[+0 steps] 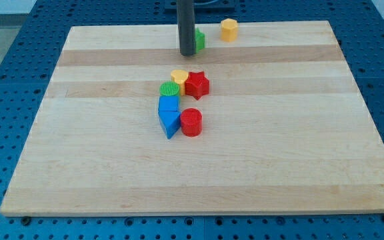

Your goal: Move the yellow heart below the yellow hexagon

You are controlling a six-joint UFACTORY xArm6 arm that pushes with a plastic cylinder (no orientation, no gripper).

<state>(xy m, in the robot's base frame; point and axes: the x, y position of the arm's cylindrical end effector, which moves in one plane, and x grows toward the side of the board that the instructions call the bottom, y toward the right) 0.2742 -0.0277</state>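
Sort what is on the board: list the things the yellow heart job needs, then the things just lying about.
Needed:
yellow heart, mid-board, touching the red star
yellow hexagon, near the view's top
my tip, low, beyond the heart

Lying about:
red star
red cylinder
green block by the heart
green block behind the rod
blue cube
blue wedge

The single camera looked down at a slant from beyond the view's bottom edge of the pale wooden board [199,173], far enough back to take in all four edges and the blue perforated table [5,53] around it.
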